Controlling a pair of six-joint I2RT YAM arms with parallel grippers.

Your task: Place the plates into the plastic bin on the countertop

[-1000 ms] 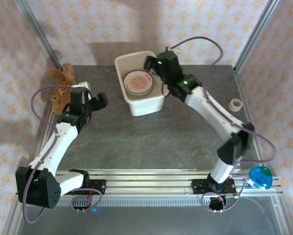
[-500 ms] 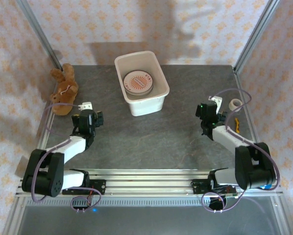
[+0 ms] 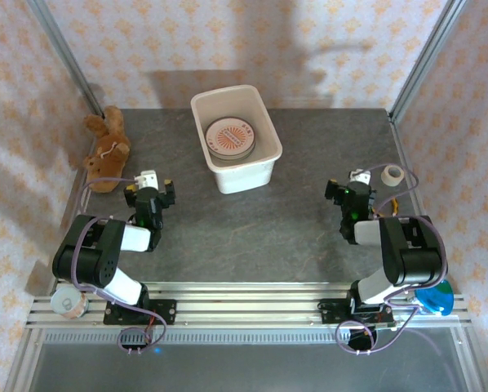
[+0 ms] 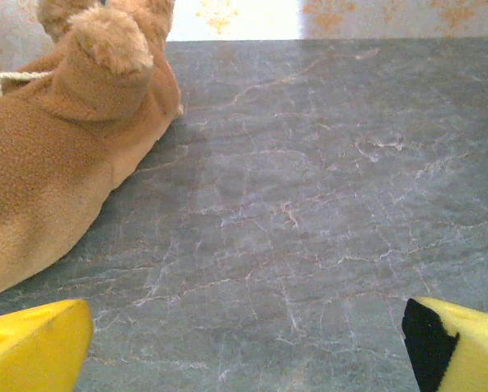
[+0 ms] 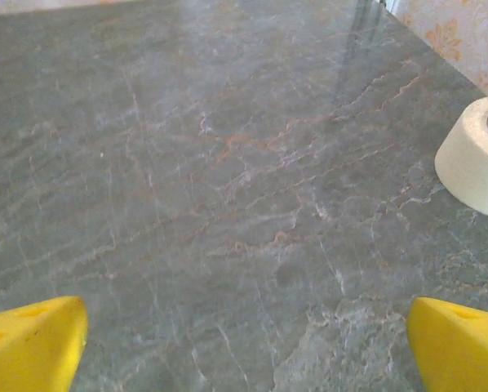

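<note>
The off-white plastic bin (image 3: 264, 155) stands at the back middle of the dark grey countertop (image 3: 252, 229). Inside it lies a stack of plates (image 3: 231, 137), the top one with an orange sunburst centre. My left gripper (image 3: 148, 192) is folded low at the left, open and empty, far from the bin. My right gripper (image 3: 350, 193) is folded low at the right, open and empty as well. In the left wrist view the yellow fingertips (image 4: 32, 347) stand wide apart over bare stone. The right wrist view shows the same wide gap between its fingertips (image 5: 460, 343).
A brown plush toy (image 3: 107, 151) lies at the left edge, large in the left wrist view (image 4: 56, 163). A roll of cream tape (image 3: 393, 173) sits at the right edge, close to the right gripper (image 5: 476, 159). Aluminium posts frame the corners.
Both arms have drawn back from the bin and folded down near their bases. The right gripper left the bin's rim. The plates stay in the bin.
</note>
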